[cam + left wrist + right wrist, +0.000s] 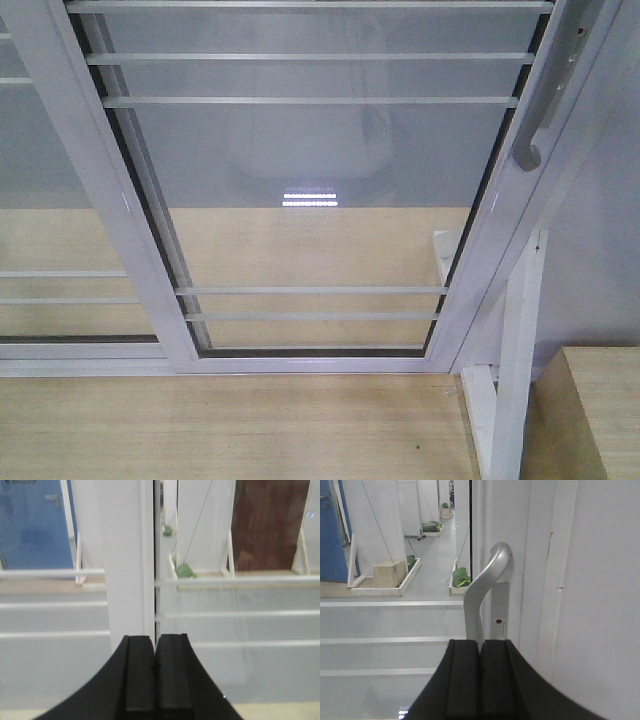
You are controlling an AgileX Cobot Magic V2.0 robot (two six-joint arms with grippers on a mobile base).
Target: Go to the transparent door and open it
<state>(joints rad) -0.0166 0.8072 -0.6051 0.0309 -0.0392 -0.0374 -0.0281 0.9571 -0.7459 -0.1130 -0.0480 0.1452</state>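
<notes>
While both tools are pressed together with nothing between the pads, I read this as the reach for the handle, with the door not yet touched. Nearest me, the right gripper (480,647) is closed pad to pad. Its tips sit just below the curved grey handle (482,587), apart from it as far as I can tell.

To do this well, I would spread the fingers first and bring them around the straight vertical run of the handle, not its bent top. I would then clamp firmly and pull level along the track, away from the outer frame, so the panel does not bind.

The left gripper (154,642), likewise closed and empty, faces a white upright (125,555); I would keep it out of the sliding path.

Further on, the transparent door (310,160) fills the front view. It is tall clear glass in a white frame, with thin white bars (310,58) grouped high and low, and the handle on its right stile. It looks shut to me. Through the glass lie a pale wooden floor (310,245) and, well behind, a wooden box (387,573).
</notes>
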